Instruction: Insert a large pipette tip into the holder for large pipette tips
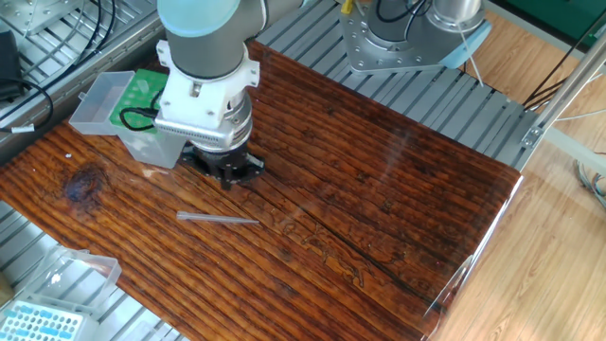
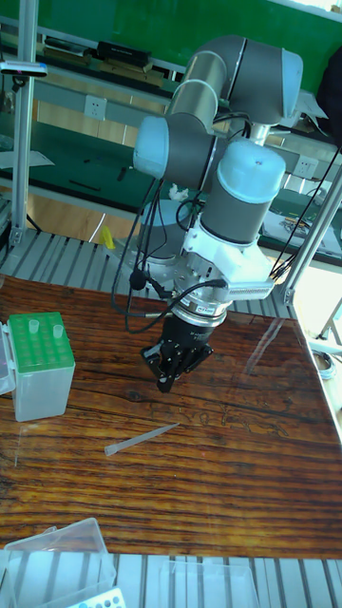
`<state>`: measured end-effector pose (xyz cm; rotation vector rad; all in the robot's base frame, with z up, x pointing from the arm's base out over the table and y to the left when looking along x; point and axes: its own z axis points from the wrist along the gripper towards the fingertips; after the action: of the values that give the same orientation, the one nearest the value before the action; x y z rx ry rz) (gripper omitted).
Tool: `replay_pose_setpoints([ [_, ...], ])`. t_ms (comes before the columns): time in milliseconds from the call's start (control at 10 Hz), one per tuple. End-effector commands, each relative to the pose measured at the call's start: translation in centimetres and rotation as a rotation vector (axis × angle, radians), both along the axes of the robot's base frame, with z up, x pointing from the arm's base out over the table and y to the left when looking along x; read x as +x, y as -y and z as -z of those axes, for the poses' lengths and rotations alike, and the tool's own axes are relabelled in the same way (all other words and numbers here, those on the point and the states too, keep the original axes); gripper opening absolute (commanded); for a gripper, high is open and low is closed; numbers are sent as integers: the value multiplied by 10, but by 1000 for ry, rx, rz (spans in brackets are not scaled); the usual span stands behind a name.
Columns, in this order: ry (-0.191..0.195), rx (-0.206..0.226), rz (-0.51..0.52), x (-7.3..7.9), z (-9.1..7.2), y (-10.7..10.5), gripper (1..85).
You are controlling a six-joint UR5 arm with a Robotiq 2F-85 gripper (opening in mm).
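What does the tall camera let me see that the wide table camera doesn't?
Only the tall fixed view shows the arm's upper joints, the green wall and benches behind, and two tips standing in the holder for large pipette tips. Both views show the arm's metal base and the table's far right edge; the wide view shows the wooden floor on the right more clearly. Both show the gripper hovering above the table, the large pipette tip lying flat on the wood, and the green-topped holder.
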<state>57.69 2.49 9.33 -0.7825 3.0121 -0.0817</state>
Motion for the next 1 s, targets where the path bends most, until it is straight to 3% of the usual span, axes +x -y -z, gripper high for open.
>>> replay_pose_setpoints([
  [0, 124, 16, -72, 68, 15, 8, 10],
  [100, 175, -5, -39, 89, 20, 15, 10],
  [200, 193, -35, -28, 101, 28, 28, 10],
  [400, 177, 40, -64, 109, 56, 26, 10],
  [500, 175, 40, -94, 112, 69, 32, 10],
  [700, 91, -21, -178, 94, 88, 53, 10],
  [800, 79, -32, -176, 90, 88, 57, 10],
  [900, 92, -26, -154, 90, 88, 56, 10],
])
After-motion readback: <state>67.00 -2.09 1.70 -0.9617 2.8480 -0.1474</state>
